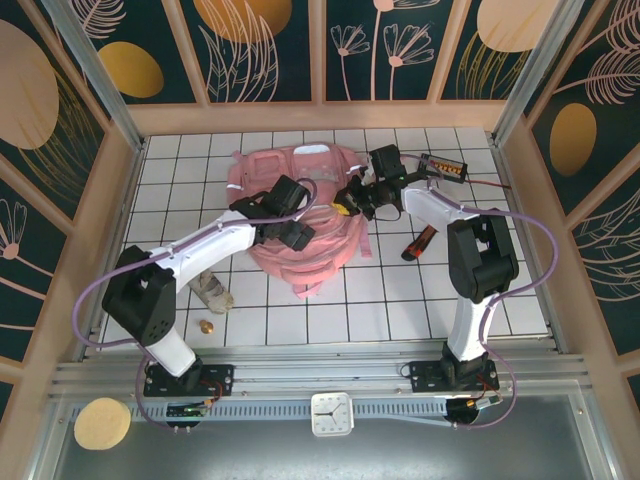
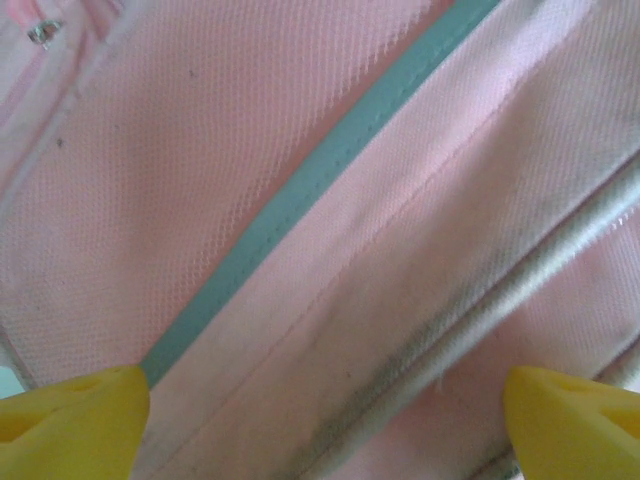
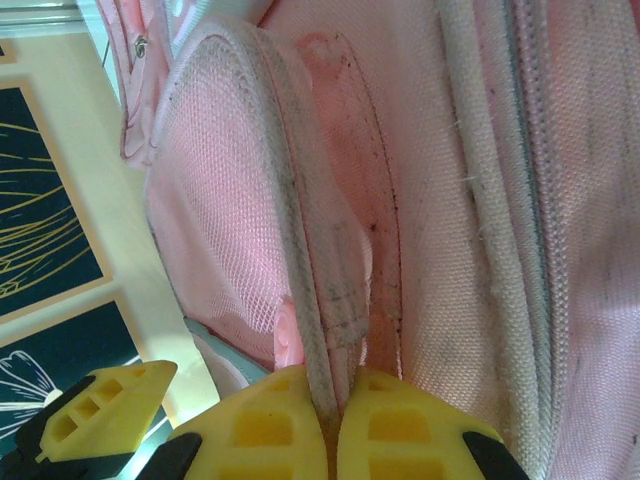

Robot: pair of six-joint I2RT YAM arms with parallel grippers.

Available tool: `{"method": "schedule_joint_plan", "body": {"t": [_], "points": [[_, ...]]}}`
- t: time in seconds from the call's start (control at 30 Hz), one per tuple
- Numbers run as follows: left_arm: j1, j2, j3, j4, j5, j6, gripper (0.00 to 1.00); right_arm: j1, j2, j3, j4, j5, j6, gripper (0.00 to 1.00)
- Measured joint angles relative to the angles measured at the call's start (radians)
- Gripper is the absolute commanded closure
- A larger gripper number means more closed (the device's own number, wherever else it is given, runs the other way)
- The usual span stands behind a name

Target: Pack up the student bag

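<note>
Premises: robot test booth, laboratory type. Evidence: left arm (image 1: 200, 248) and right arm (image 1: 478, 262) bolted to aluminium rail (image 1: 320, 377); gridded white tabletop (image 1: 400, 312); leaf-patterned wall panels (image 1: 268, 55) enclosing it.

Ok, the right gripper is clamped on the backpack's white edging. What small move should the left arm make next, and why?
Probably lower the left gripper and close it on the grey piping running between its open fingers. The right gripper is shut on the white edging of the student bag, so a second hold might let the arms spread it open.
</note>
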Motion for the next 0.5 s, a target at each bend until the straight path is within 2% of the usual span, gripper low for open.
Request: {"method": "schedule_joint_plan", "body": {"t": [0.5], "points": [[0.000,0.113,0.134,0.002,0.022,-0.001,0.11,0.000,-0.003,0.000,-0.001,0.001,-0.001,1.00]]}}
